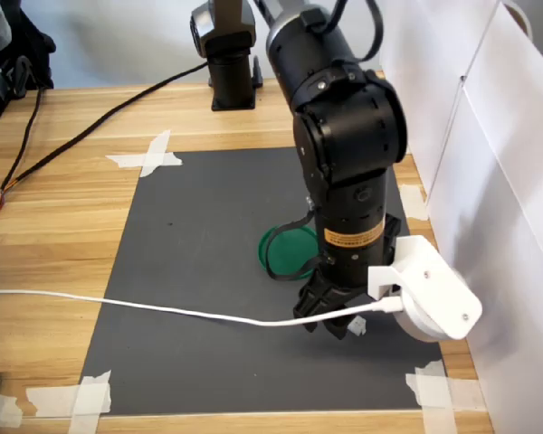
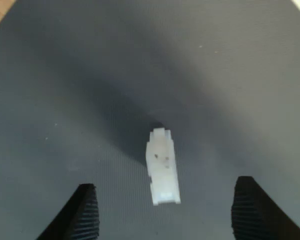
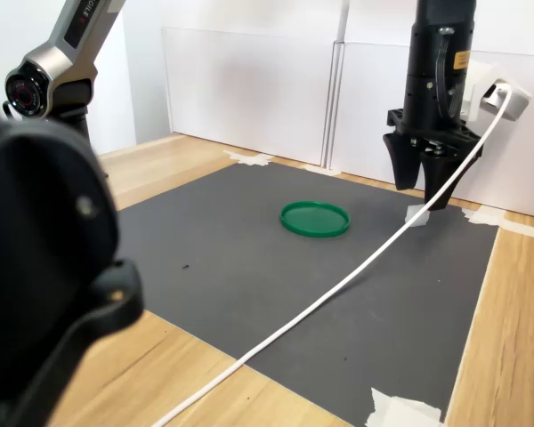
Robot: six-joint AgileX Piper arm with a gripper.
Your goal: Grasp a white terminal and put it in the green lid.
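The white terminal lies flat on the dark mat, a small ridged block. In the wrist view it sits between my two black fingers, touching neither. My gripper is open and hangs just above it, pointing straight down. In the second exterior view the terminal shows as a white speck under the gripper. The green lid rests on the mat to the first exterior view's left of the gripper, partly hidden behind the arm. In the second exterior view the lid is fully in sight and holds nothing.
A white cable trails from the wrist camera housing across the mat. White wall panels stand close on the first exterior view's right. Tape pieces hold the mat corners. A second arm's base stands at the back.
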